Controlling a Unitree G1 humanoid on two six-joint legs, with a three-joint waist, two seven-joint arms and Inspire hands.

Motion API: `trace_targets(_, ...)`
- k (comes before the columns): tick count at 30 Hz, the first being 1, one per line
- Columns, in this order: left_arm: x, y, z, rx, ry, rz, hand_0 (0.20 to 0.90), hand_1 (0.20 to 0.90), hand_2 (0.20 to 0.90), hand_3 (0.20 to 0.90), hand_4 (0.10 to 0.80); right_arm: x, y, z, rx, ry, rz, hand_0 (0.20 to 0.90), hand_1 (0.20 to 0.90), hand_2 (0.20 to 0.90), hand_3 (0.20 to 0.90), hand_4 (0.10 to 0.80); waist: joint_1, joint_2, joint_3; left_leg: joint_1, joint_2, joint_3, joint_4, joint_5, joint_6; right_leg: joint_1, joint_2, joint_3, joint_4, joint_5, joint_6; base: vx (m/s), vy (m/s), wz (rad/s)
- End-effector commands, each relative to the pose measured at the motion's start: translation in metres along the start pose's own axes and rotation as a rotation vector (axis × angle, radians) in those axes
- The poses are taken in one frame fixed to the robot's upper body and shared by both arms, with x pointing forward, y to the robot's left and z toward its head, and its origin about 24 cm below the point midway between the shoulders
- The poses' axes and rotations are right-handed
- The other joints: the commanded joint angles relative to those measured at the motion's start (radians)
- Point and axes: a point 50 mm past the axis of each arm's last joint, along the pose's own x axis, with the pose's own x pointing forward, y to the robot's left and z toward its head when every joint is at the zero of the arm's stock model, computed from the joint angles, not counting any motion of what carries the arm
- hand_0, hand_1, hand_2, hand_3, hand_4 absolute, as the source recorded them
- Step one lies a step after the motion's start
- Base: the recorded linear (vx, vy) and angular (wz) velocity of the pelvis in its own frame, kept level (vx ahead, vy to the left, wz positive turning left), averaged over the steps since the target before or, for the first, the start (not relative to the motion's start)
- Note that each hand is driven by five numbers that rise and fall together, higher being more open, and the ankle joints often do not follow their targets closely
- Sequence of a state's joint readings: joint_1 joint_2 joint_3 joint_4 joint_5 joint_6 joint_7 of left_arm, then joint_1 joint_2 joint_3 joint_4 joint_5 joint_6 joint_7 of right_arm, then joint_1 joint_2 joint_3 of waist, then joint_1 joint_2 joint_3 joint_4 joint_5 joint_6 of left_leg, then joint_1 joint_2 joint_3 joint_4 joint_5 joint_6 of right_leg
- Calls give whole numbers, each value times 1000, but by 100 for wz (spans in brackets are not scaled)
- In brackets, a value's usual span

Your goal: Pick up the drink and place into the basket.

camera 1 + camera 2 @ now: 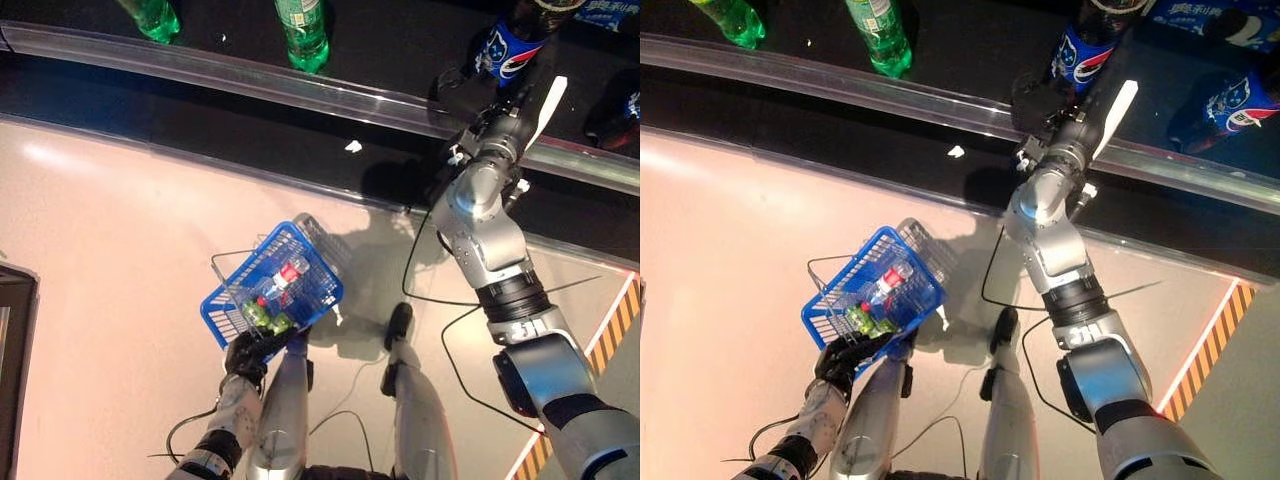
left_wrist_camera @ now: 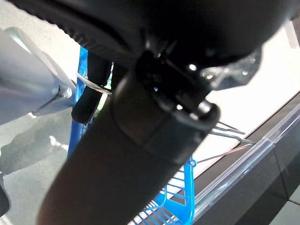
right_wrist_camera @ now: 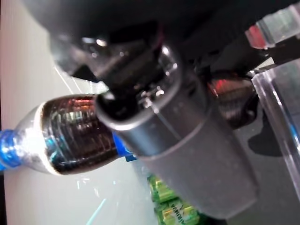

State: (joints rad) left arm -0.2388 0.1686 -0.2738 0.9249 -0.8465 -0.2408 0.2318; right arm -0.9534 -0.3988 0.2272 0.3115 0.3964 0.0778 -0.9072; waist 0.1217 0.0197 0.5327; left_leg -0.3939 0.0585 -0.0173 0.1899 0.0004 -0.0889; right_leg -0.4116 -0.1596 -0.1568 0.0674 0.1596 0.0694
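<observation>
Cola bottle, dark with a blue cap and blue label, stands on the black shelf beyond the clear rail, far from the blue basket, with the right hand reaching over that rail right against it. In the right wrist view the thumb overlaps the bottle's body, though whether it presses it, or whether the fingers wrap round the far side, I cannot tell. Nearest the robot, the left hand is curled round the basket's wire handle, holding the basket above the pale floor. Inside the basket lie a clear bottle with a red label and two small green packages. Farther along the shelf from the basket stand two green bottles.
</observation>
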Motion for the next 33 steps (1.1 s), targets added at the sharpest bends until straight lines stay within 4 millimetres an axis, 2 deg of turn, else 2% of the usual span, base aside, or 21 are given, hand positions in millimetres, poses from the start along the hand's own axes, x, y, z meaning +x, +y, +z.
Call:
trace_targets(1, -9, 23, 0, -5, -46, 34, 300, 300, 300, 200, 100, 21, -1, 86, 138, -318, -51, 900, 900, 900, 900, 800, 26, -6, -13, -78, -42, -43, 63, 30, 60, -2, -4, 23, 99, -75, -8, -1, -10, 4)
trace_targets(7, -10, 25, 1, 0, -53, 34, 300, 300, 300, 200, 100, 26, -5, 101, 179, -388, -127, 900, 900, 900, 900, 800, 39, -9, -13, -90, -44, -53, 74, 27, 60, -7, -2, 13, 111, -83, -9, 0, 0, 0)
trace_targets(10, -9, 24, 4, 2, -56, 30, 300, 300, 300, 200, 100, 26, -5, 108, 179, -426, -139, 300, 300, 300, 200, 100, 43, -9, -13, -98, -47, -58, 78, 26, 60, -13, -3, 9, 115, -85, -9, 0, -11, 7)
trace_targets(22, -10, 29, 4, 13, -54, 16, 300, 300, 300, 200, 100, 39, -15, 111, 191, -423, -189, 300, 300, 300, 200, 100, 54, -10, -13, -120, -55, -79, 81, 27, 62, -29, -1, 4, 118, -86, -7, 0, -4, 2)
trace_targets(33, -10, 28, 7, -3, -77, 9, 300, 300, 300, 200, 100, 42, -18, 106, 225, -406, -200, 300, 300, 300, 200, 100, 48, -4, -13, -117, -55, -67, 68, 30, 63, -36, 3, 8, 116, -87, -8, -33, 4, 2)
